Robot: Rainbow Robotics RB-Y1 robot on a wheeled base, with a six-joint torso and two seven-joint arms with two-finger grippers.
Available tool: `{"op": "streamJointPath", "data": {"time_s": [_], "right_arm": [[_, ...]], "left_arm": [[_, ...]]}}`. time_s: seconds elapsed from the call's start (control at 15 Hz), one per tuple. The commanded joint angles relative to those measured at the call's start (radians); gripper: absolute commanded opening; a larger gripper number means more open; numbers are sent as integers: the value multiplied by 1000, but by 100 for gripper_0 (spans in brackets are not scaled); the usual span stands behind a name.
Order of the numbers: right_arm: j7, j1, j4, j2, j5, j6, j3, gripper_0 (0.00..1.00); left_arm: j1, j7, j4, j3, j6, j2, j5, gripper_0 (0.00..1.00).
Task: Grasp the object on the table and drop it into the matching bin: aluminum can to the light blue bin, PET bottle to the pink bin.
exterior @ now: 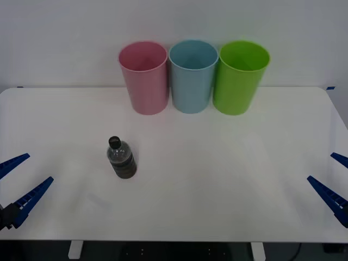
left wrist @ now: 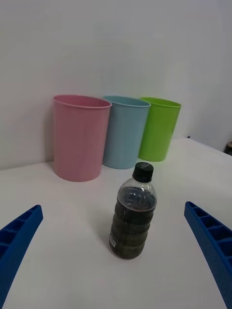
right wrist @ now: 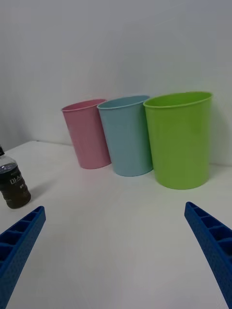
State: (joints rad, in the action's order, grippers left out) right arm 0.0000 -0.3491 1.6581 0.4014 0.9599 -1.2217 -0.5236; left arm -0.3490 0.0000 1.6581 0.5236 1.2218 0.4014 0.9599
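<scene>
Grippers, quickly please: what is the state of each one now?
Left gripper: jaws open, holding nothing, at the table's left edge.
Right gripper: jaws open, holding nothing, at the right edge.

Upright PET bottle on table

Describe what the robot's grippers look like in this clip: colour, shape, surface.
Both grippers have two bright blue fingers, long and tapering to a point. The left gripper and right gripper look identical. Seen close in the wrist views, each finger carries a row of open rectangular cells, like a ladder or lattice. A dark mount shows at the base of the left fingers. No cables or markings are visible.
</scene>
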Motion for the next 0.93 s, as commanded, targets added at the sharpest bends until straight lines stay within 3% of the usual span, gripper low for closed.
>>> {"op": "streamJointPath", "data": {"time_s": [0.07,0.27,0.47,0.93], "right_arm": [[0,0,0,0,0,0,0,100],[0,0,0,0,0,0,0,100],[0,0,0,0,0,0,0,100],[0,0,0,0,0,0,0,100]], "left_arm": [[0,0,0,0,0,0,0,100],[2,-6,-12,12,1,-44,-17,100],[-1,-9,-14,-2,-2,-39,-20,100],[28,-6,-26,-50,-62,-39,137,100]]}}
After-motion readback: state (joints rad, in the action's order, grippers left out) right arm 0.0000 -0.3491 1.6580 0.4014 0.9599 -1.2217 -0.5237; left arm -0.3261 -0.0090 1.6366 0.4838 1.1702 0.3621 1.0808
